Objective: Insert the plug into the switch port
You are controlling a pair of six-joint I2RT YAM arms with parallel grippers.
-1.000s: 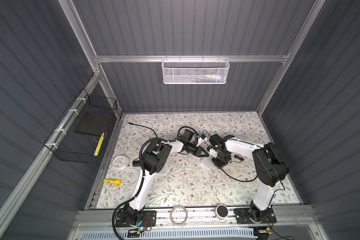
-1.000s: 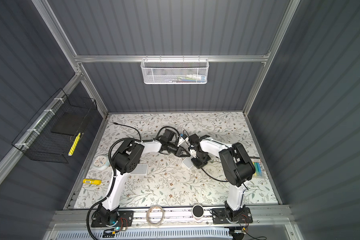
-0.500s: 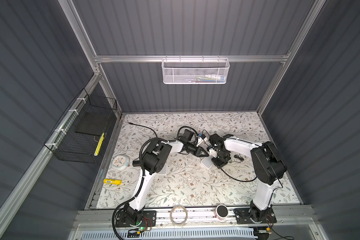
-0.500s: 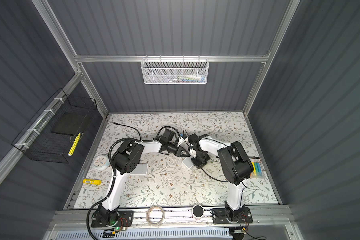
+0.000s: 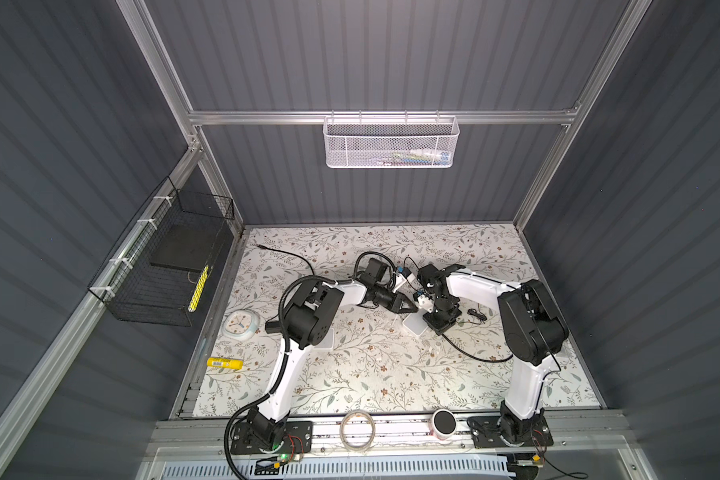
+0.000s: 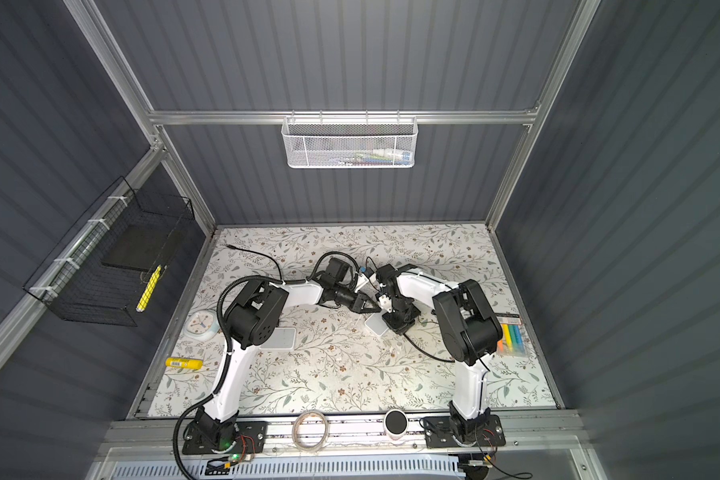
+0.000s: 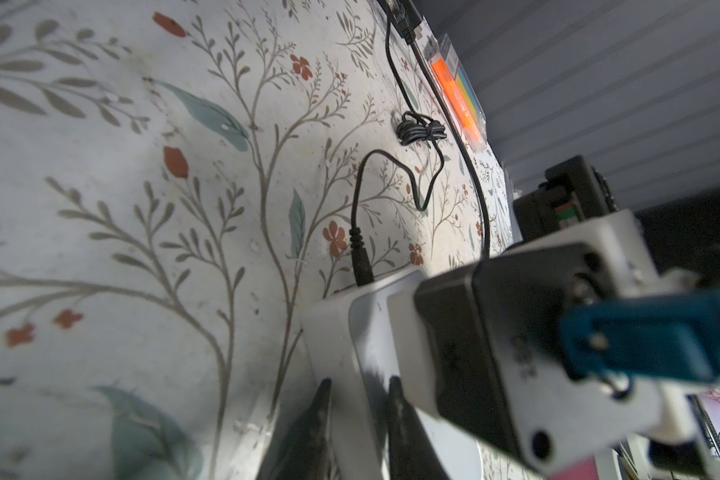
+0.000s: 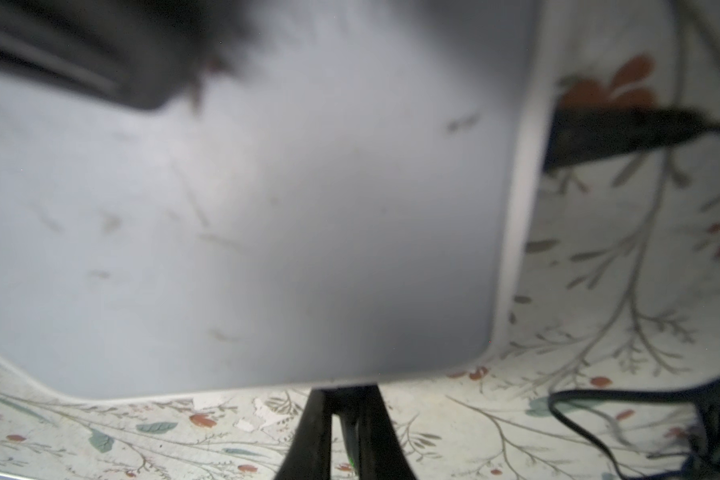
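Right at the front rail there's a roll of tape [image 5: 357, 430] and a little round white can [image 5: 444, 424] with a black top, between the two arm bases. On the table [image 5: 371, 374] with its flowery cover, a yellow tube [image 5: 224, 363] lies near the left edge. A pale clock [image 5: 241, 324] sits a bit further in, and a flat white box [image 6: 282, 337] is half under the left arm's elbow. A pack of highlighters [image 6: 511, 337] sits by the right edge.

The switch [image 5: 414, 327] lies flat mid-table. It's a white box with rounded corners, and a thin black power lead [image 7: 360, 257] is plugged into one side. The left end effector [image 5: 412, 309] reaches in low from the left and pinches the switch's rim. In the left wrist view, one of its fingers [image 7: 319, 415] is down by the side wall and the other is on the top face.

The right end effector [image 8: 345, 392] points down at another edge of the switch. Its fingers [image 8: 314, 419] are squeezed nearly together on the plug [image 8: 346, 419], a thin dark thing right up against that edge. It's blurry, so I can't tell if it's actually in a port. A thicker black cable [image 5: 479, 357] loops from there toward the right arm.

Further back, another black cord [image 5: 281, 251] trails across the cover. A black wire basket [image 5: 159, 266] hangs on the left wall and a white mesh basket [image 5: 389, 143] on the back wall.
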